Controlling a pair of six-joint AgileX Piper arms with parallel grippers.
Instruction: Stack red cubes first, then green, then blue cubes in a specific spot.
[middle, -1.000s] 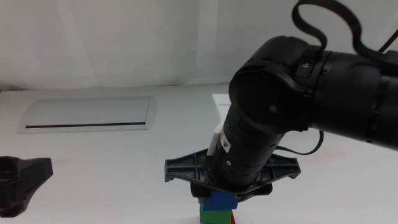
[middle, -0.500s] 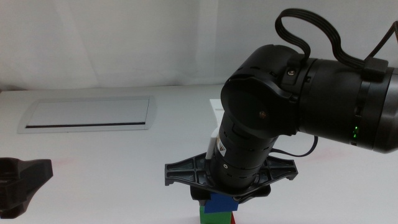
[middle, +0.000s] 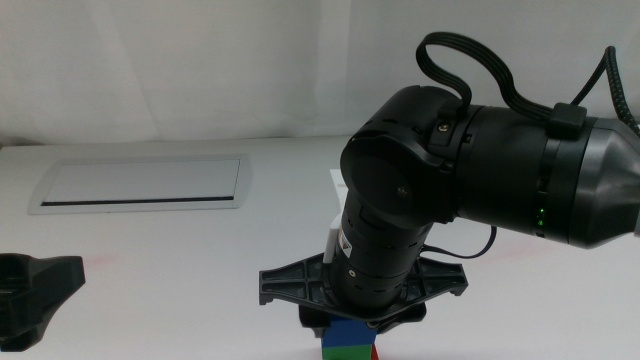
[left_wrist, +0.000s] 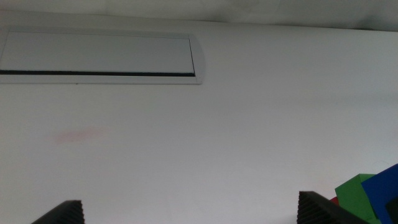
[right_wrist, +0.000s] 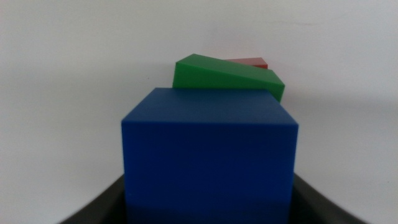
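The right gripper (middle: 345, 322) hangs over the front edge of the white tabletop (middle: 180, 260), its jaws clenched on the blue cube (right_wrist: 209, 152). That cube sits on the green cube (right_wrist: 229, 78), and a sliver of the red cube (right_wrist: 252, 62) shows beneath it, so the three form one stack. The left gripper (middle: 30, 295) waits near the front-left corner, jaws spread wide and holding nothing. A grey-framed panel (middle: 140, 184) lies toward the rear left.
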